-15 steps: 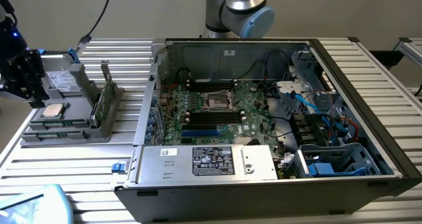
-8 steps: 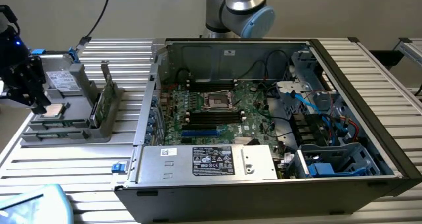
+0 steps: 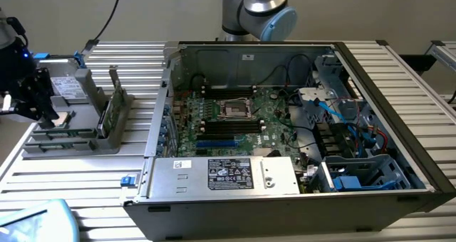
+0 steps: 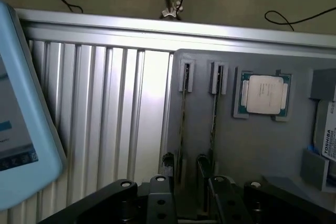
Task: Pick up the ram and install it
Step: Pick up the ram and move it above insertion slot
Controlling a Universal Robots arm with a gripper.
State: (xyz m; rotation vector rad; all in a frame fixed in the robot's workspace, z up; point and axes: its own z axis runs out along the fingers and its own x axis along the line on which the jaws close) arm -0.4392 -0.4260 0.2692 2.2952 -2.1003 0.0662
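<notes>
In the exterior view the fingers (image 3: 44, 111) are a dark mass partly cut off at the frame edge, and we cannot make out their tips there. They hang over the grey tray (image 3: 71, 146) on the tabletop (image 3: 128, 55). The ram (image 3: 112, 95) stands on edge in the tray, apart from the fingers on the side toward the camera. Bare ribbed tabletop lies around the tray. The arm (image 3: 260, 7) rises behind the case.

In the wrist view the fingers are spread, gripping nothing, and point toward the tray. The ram (image 4: 182, 124) shows edge-on in its slot, lined up with the gap between them; how far beneath we cannot tell. A second stick (image 4: 214, 121) lies just outside one finger, with the processor (image 4: 264, 94) beyond it. A blue-edged screen (image 4: 21, 129) is cut off on the fingers' other side.
</notes>
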